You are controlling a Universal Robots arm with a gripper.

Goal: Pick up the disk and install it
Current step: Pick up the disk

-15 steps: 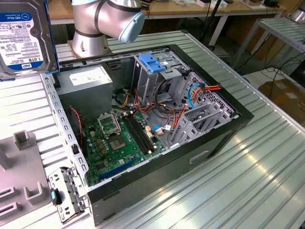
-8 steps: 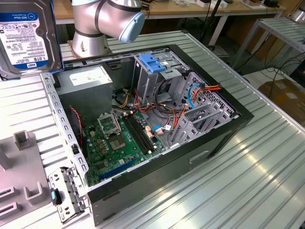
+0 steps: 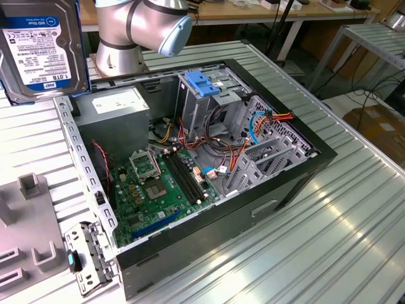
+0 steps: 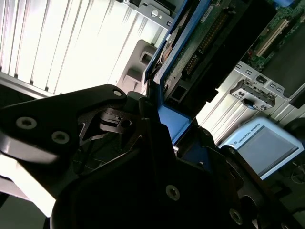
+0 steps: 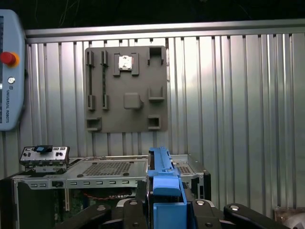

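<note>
Exterior view: disk [image 3: 41, 54] is up in the air, label to camera, at the exterior view's left of the open computer case [image 3: 209, 237], not in the drive cage [image 3: 218, 111].
Second wrist view: gripper [image 4: 174, 125] clenched on the disk's blue side rails, circuit-board side showing.
First wrist view: disk sits edge-on between the jaws, case beyond it.
My read: pick is done, carry is in hand. The install calls for squaring the rails to the cage slot.
</note>
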